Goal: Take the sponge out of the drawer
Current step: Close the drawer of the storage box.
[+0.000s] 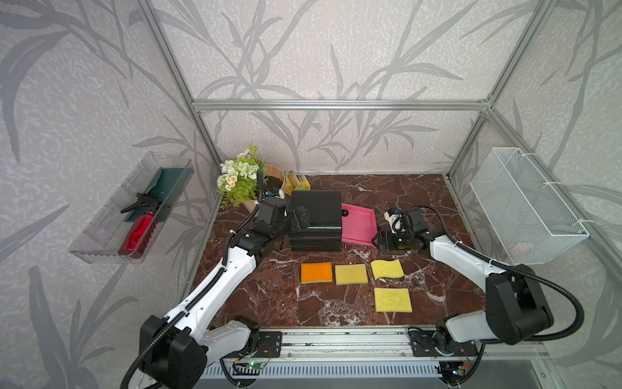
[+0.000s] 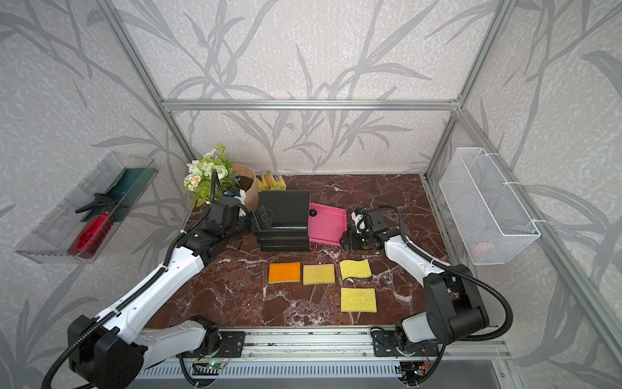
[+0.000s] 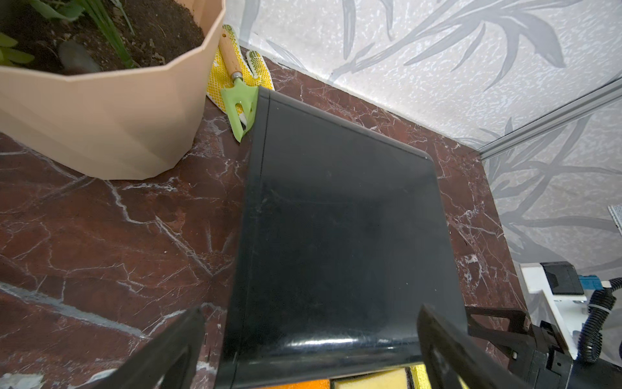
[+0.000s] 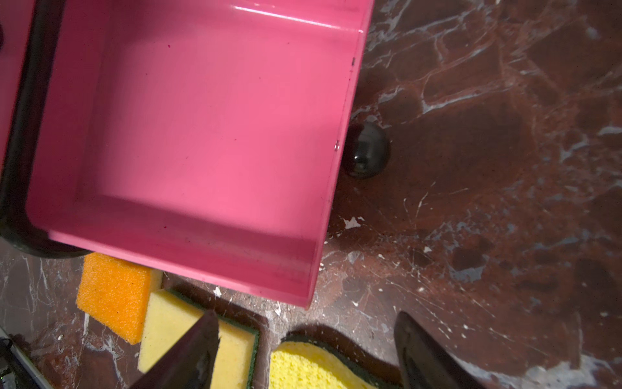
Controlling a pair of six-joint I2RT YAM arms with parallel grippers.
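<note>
In the leaf-papered booth, on its red-brown marble worktop [image 1: 269, 296], the pink drawer [image 1: 358, 224] stands pulled from its black cabinet [image 1: 316, 208], four sponges [image 1: 351, 273] lie between cabinet and front edge, and left gripper [image 1: 301, 219] and right gripper [image 1: 376, 242] gape, grasping nothing.

- A pink drawer [image 4: 188, 134] stands pulled out of a black cabinet [image 4: 13, 208], its smooth floor and walls in full sight.
- A round black knob [image 4: 365, 150] sits on the drawer's front.
- On the dark red marble tabletop [image 4: 488, 185] lie an orange sponge [image 4: 114, 296], a pale yellow sponge [image 4: 181, 330] just beside it, and a wavy yellow sponge [image 4: 313, 370]; their dark edging is probably a green scouring layer.
- The right gripper [image 4: 306, 316] hangs beside the drawer, just behind the sponges, fingers [image 4: 192, 350] apart, nothing between them.
</note>
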